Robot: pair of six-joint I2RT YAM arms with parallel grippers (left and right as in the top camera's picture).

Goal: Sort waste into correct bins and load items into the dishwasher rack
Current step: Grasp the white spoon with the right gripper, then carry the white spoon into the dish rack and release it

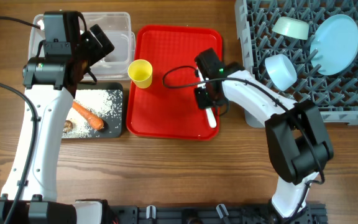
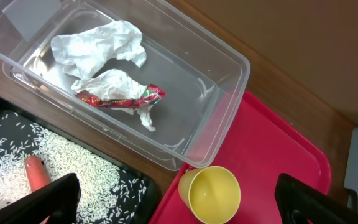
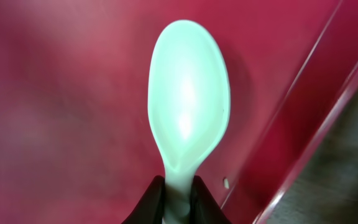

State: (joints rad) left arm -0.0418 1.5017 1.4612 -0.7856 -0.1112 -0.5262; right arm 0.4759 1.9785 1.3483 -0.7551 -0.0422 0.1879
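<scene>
My right gripper [image 1: 207,94] [image 3: 179,194] is shut on the handle of the white plastic spoon [image 1: 212,117] [image 3: 188,106], low over the red tray. My left gripper [image 1: 98,41] [image 2: 178,186] is open and empty, above the clear tub [image 1: 122,25] [image 2: 229,68]. The small yellow cup [image 1: 140,73] [image 2: 209,194] stands on the red tray, beside the tub. The tub holds the crumpled napkin [image 2: 98,46] and red wrapper [image 2: 120,96]. The black tray [image 1: 118,127] [image 2: 142,186] holds rice [image 1: 98,102] [image 2: 73,158], the carrot [image 1: 89,116] [image 2: 37,173] and a brown scrap [image 1: 68,126].
The grey rack [image 1: 253,56] at the back right holds the pale green bowl [image 1: 291,27], pale blue bowl [image 1: 281,70] and blue plate [image 1: 335,36]. The red tray [image 1: 166,112] [image 3: 55,93] lies in the middle, with one rice grain [image 3: 226,183] by its rim.
</scene>
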